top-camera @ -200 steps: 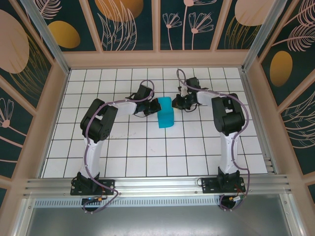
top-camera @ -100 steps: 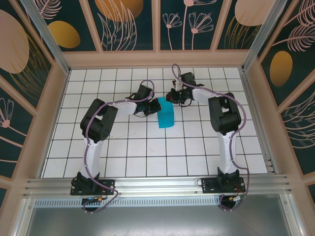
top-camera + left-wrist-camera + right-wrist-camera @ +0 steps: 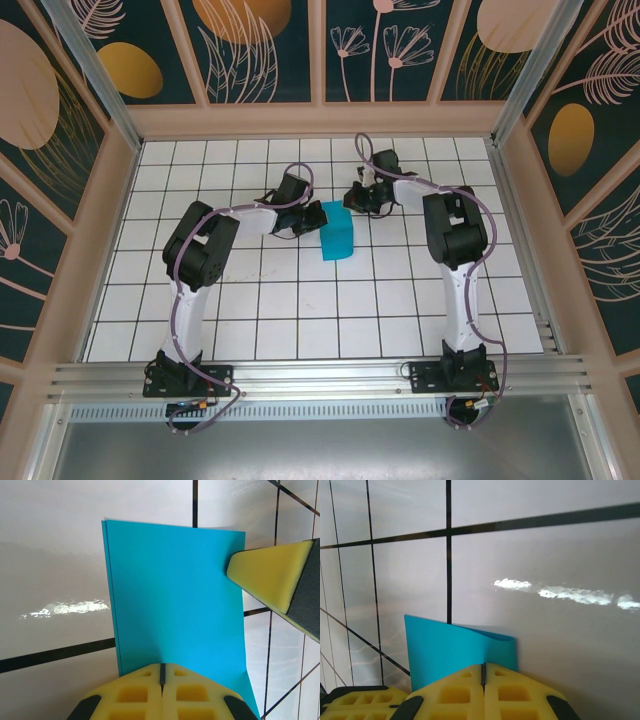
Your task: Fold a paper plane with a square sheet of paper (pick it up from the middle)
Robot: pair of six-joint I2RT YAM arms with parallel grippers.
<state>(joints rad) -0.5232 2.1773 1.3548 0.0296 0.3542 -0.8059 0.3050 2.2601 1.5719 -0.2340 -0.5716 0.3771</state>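
My left tool (image 3: 161, 672) covers the near edge of the thin teal-blue folded sheet of paper (image 3: 175, 590), its yellow foam pads (image 3: 135, 695) pressed together; whether they pinch it I cannot tell. My right tool (image 3: 483, 675), equally closed, meets its far corner on the glossy white tiled bench (image 3: 300, 300).

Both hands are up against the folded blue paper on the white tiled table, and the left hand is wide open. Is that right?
Not quite: the left hand is shut, yellow pads pressed together at the edge of the folded blue paper, as the left wrist view shows. The rest stands: it and the right hand are against that paper on the white tiled table.
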